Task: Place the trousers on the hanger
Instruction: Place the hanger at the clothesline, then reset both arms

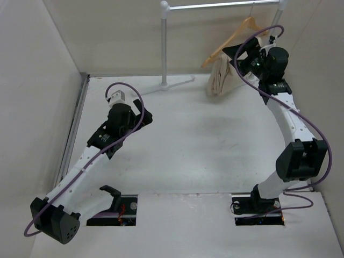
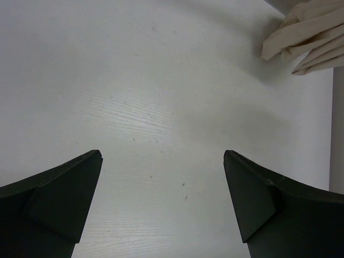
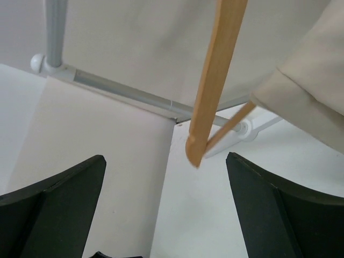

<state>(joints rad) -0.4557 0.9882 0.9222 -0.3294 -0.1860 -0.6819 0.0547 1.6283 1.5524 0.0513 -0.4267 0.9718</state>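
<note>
The light-wood hanger [image 1: 236, 36] hangs by its hook from the white rail at the back right. The beige trousers [image 1: 219, 78] are draped over its crossbar, and their lower end reaches the table. My right gripper [image 1: 240, 58] is open and empty, held up just in front of the hanger. In the right wrist view the hanger's arm end [image 3: 196, 150] lies just beyond the open gripper [image 3: 164, 161], with the trousers [image 3: 317, 80] at the upper right. My left gripper [image 1: 144, 115] is open and empty over bare table, and in its wrist view [image 2: 163, 156] the trousers' end [image 2: 309, 37] lies far ahead.
The white garment rail [image 1: 215, 6] stands on a post [image 1: 164, 45] with feet spreading over the back of the table [image 1: 188, 145]. Its base tubes show in the right wrist view [image 3: 123, 94]. White walls close in the left, back and right sides.
</note>
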